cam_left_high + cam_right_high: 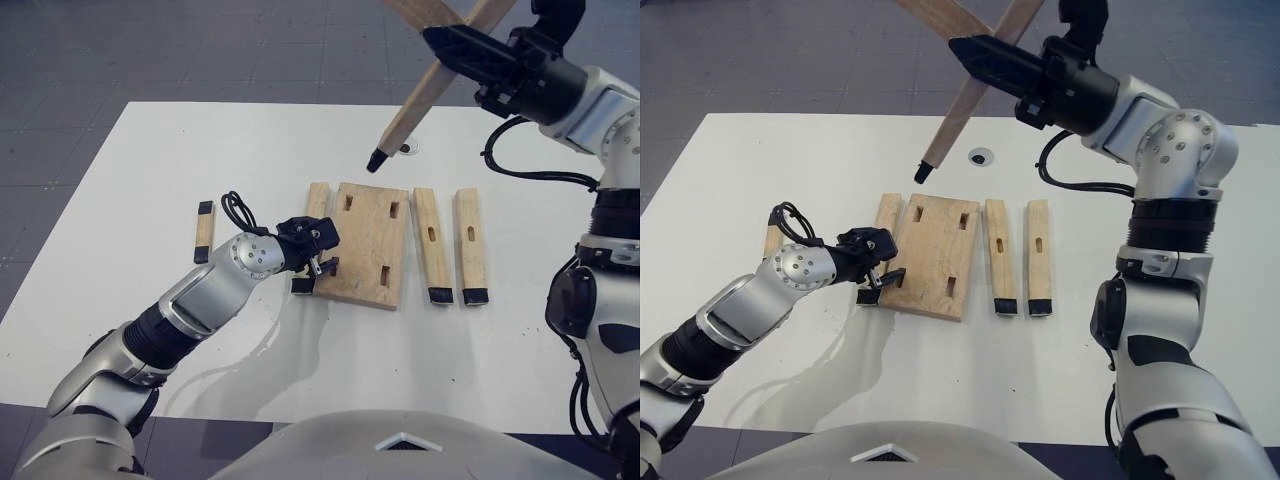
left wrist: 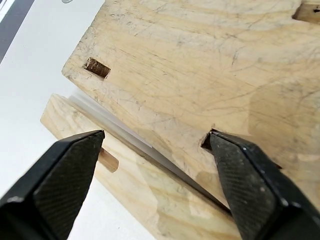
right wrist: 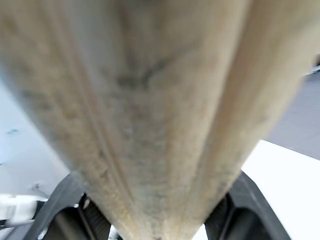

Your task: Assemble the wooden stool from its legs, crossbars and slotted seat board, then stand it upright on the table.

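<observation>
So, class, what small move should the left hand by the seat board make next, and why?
Probably lower the left hand and close it on the seat board edge. Its fingers are open, one on each side of that edge, which lies beside a leg. The right hand holds the crossed pieces aloft.

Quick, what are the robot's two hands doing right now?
Left gripper: open, at the pale wooden slotted seat board.
Right gripper: shut on crossed pale wooden bars.
</observation>
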`<state>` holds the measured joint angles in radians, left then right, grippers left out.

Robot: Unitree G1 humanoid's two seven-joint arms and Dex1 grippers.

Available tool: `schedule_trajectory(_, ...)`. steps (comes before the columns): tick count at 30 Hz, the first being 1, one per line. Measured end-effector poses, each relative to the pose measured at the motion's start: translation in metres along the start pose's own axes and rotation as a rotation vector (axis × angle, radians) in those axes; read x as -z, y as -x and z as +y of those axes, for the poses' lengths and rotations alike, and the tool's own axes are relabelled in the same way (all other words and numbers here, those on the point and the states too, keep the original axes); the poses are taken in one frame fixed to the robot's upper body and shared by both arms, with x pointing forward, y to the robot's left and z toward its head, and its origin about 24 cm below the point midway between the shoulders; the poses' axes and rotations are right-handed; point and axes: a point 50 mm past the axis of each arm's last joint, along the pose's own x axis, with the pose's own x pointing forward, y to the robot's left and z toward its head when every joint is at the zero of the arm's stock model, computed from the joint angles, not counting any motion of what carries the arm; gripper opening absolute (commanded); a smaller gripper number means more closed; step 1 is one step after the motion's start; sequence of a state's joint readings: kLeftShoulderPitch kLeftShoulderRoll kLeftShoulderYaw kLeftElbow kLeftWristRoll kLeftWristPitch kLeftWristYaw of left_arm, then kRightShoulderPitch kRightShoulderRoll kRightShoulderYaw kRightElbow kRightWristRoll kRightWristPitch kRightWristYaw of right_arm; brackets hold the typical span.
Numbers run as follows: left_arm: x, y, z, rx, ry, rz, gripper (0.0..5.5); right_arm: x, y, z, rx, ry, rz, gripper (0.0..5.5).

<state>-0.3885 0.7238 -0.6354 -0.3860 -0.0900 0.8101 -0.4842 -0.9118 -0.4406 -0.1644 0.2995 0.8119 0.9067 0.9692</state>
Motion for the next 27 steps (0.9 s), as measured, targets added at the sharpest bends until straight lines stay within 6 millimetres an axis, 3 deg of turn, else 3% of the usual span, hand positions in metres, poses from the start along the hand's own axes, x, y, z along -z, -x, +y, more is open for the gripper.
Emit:
schedule_trajectory(5, 0.009, 0.017, -0.011, 0.049, -0.072, 0.011, 3.88, 0.013, -0.003, -0.015, 0.121, 0.098, 0.06, 2.02)
schedule_trajectory(11, 0.029, 0.034, -0.014, 0.089, -0.187, 0.039, 3.88, 0.042, 0.012, -0.027, 0.112, 0.138, 0.14, 2.02)
schedule_trajectory(18, 0.035, 0.036, -0.01, 0.101, -0.2, 0.037, 3.88, 0.072, 0.022, -0.039, 0.103, 0.176, 0.26, 2.02)
schedule_trajectory(23, 0.035, 0.036, -0.01, 0.105, -0.203, 0.034, 3.88, 0.106, 0.025, -0.044, 0.111, 0.141, 0.318, 2.02)
schedule_trajectory(27, 0.036, 0.036, -0.01, 0.101, -0.203, 0.033, 3.88, 0.116, 0.02, -0.046, 0.105, 0.154, 0.314, 2.02)
